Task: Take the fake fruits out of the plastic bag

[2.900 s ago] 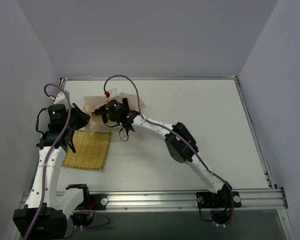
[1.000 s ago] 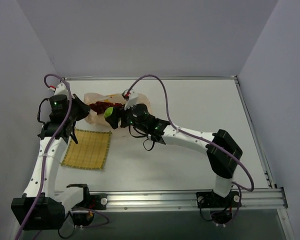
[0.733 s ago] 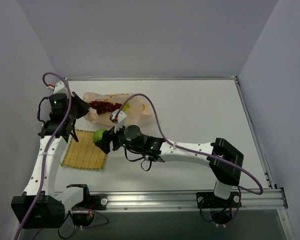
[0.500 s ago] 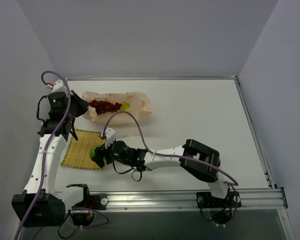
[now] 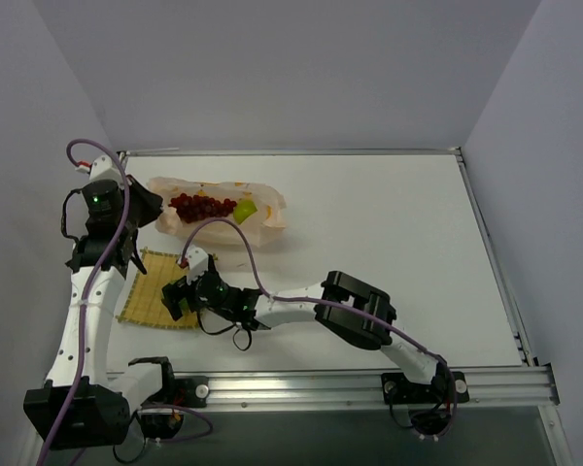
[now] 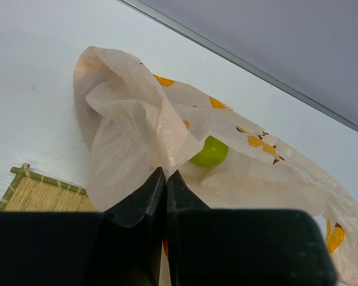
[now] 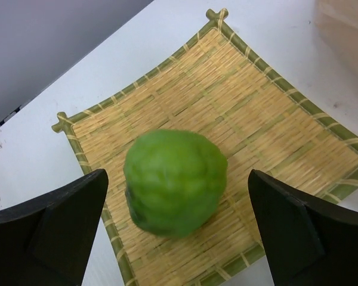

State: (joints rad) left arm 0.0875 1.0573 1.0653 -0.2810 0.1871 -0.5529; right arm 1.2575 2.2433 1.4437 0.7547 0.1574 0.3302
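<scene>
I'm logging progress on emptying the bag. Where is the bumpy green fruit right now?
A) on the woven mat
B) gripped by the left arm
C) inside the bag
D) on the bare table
A: the right wrist view shows the green fruit on the mat, with the right fingers open and clear of it on either side.

Counts: 1 plastic bag (image 5: 268, 219) near the far-left corner. 1 grape bunch (image 5: 197, 204), 1 yellow-green pear (image 5: 244, 210) and 1 bumpy green fruit (image 7: 175, 182), so 3 in all. 1 woven mat (image 5: 151, 282) by the left edge.
</scene>
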